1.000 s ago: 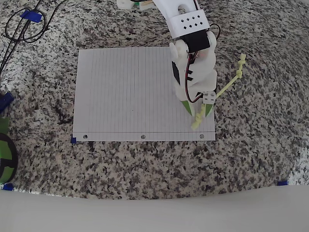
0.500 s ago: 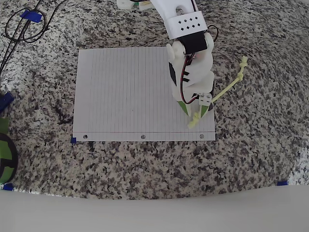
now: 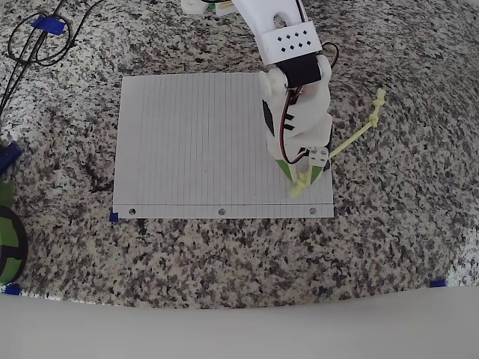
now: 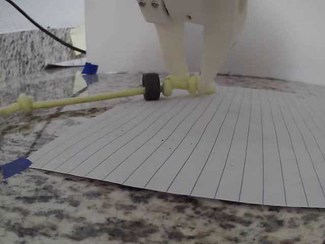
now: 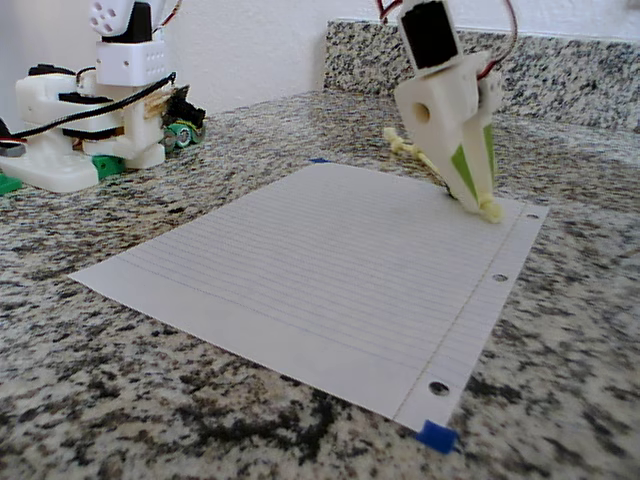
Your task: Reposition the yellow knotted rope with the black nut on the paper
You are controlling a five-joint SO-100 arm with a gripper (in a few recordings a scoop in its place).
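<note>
The yellow knotted rope (image 4: 96, 97) is thin and pale, carrying a black nut (image 4: 151, 86) beside an end knot. The gripper (image 4: 190, 84) is around that end, over the paper (image 3: 194, 142) near its punched-hole edge. The far end lies off the paper; in the overhead view the arm hides the nut.

I've got open room all across the paper (image 3: 194, 142): its whole lined face left of my gripper (image 3: 303, 174) lies bare in the overhead view. Off the paper's right edge, only the yellow knotted rope (image 3: 358, 134) crosses the granite counter (image 3: 404, 224). Black cables (image 3: 34, 41) coil beyond the paper's far-left corner.
</note>
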